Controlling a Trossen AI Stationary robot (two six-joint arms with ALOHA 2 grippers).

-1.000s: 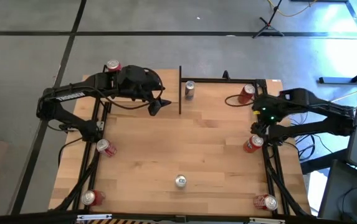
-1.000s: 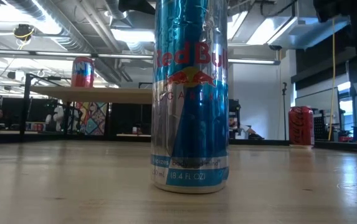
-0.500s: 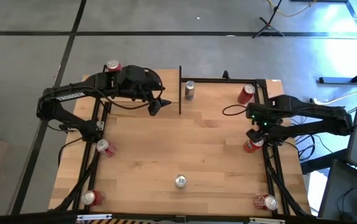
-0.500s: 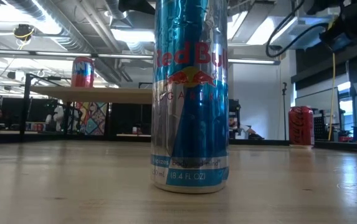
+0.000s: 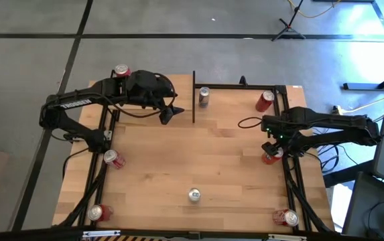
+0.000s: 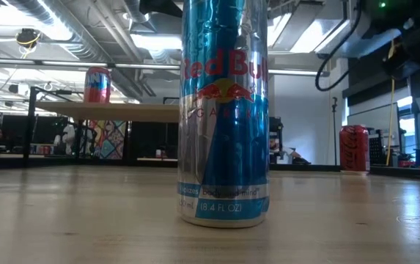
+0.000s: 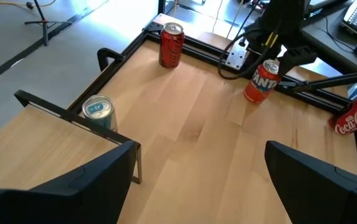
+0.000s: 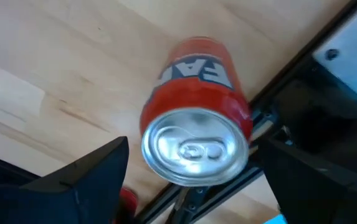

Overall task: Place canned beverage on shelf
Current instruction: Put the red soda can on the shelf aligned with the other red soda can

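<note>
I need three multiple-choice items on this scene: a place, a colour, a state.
1. The right gripper hangs: A over the tall blue can; B over the orange Fanta can at the table's right edge; C off the table.
2. The tall can nearest the low camera is: A blue and silver; B green; C black.
3. The right gripper's fingers are: A shut on the can; B shut, empty; C open.
1 B: the high view shows it above that can. 2 A: the low view shows these colours. 3 C: gaps show beside the can. The left gripper waits open.
</note>
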